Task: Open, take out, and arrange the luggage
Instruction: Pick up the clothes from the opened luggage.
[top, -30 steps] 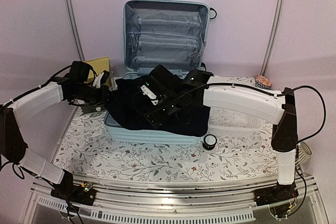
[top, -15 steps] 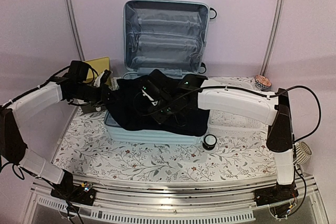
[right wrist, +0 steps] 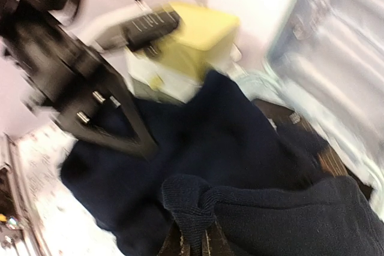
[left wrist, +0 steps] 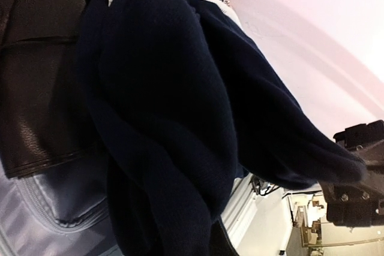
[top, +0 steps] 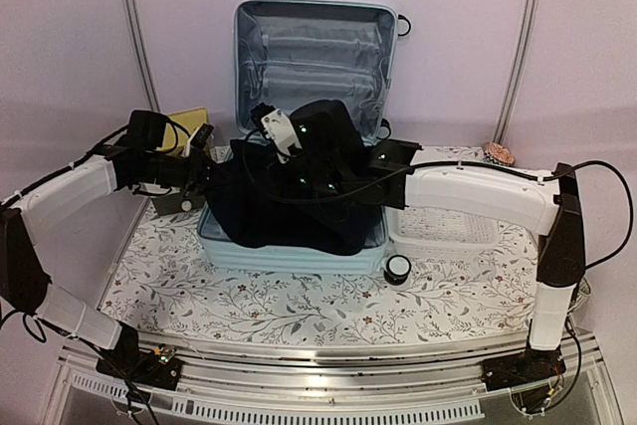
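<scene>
The luggage point(top: 291, 252) lies open on the table, a pale mint suitcase whose grey-lined lid point(top: 314, 62) stands upright at the back. A dark navy knit sweater point(top: 289, 201) is bunched over its base. My right gripper point(top: 299, 146) is shut on a fold of that sweater point(right wrist: 198, 208) and holds it raised above the case; its fingertips point(right wrist: 193, 245) pinch the ribbed edge. My left gripper point(top: 211, 174) is shut on the sweater's left edge. In the left wrist view the sweater point(left wrist: 168, 106) hides my own fingers. A black leather item point(left wrist: 36, 88) lies beneath it.
A yellow-topped box point(top: 187, 128) stands left of the case, close behind my left wrist. A white lattice basket point(top: 443, 231) sits to the right, with a small black round object point(top: 398, 268) in front of it. A patterned item point(top: 498, 154) sits at the far right.
My right gripper has shut on the sweater and risen up and back with it, pulling the cloth into a peak. My left gripper has stayed shut at the left edge.
</scene>
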You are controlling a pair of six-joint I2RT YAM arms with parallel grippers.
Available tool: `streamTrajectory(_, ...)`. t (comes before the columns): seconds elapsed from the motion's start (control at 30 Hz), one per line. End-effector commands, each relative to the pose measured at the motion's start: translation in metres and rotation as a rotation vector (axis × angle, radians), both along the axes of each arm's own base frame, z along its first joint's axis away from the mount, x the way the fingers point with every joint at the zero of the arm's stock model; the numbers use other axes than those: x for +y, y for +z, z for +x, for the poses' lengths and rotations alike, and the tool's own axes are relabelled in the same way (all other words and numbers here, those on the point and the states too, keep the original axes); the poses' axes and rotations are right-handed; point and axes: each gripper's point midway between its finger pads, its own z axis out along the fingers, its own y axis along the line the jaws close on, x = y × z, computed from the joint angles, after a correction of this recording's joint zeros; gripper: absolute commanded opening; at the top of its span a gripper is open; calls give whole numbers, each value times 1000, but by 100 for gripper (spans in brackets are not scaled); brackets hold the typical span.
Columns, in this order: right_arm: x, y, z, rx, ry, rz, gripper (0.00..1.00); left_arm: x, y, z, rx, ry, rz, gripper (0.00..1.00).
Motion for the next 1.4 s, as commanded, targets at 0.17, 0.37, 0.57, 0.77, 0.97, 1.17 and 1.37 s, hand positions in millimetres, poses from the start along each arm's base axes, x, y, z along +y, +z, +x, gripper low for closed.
streamTrajectory(0.17, 85, 20, -27, -175, 267, 238, 3, -5, 31, -4, -42, -29, -84, 0)
streamTrajectory(0.37, 112, -23, -45, -200, 373, 177, 3, 0, 21, 2, -6, -22, -108, 0)
streamTrajectory(0.57, 118, -38, -53, -208, 418, 157, 4, -3, 13, 3, 19, -34, -131, 4)
streamTrajectory(0.77, 112, -43, -49, -205, 388, 156, 4, 14, 13, 4, 5, 16, -133, 28)
streamTrajectory(0.97, 109, -43, -45, -193, 359, 175, 3, 28, 6, -4, 17, 31, -213, 35)
streamTrajectory(1.17, 108, -47, -42, -179, 344, 181, 3, 29, 2, -10, 24, 13, -237, 43)
streamTrajectory(1.37, 110, -53, -42, -175, 354, 172, 3, 31, 6, -13, 21, -2, -261, 65)
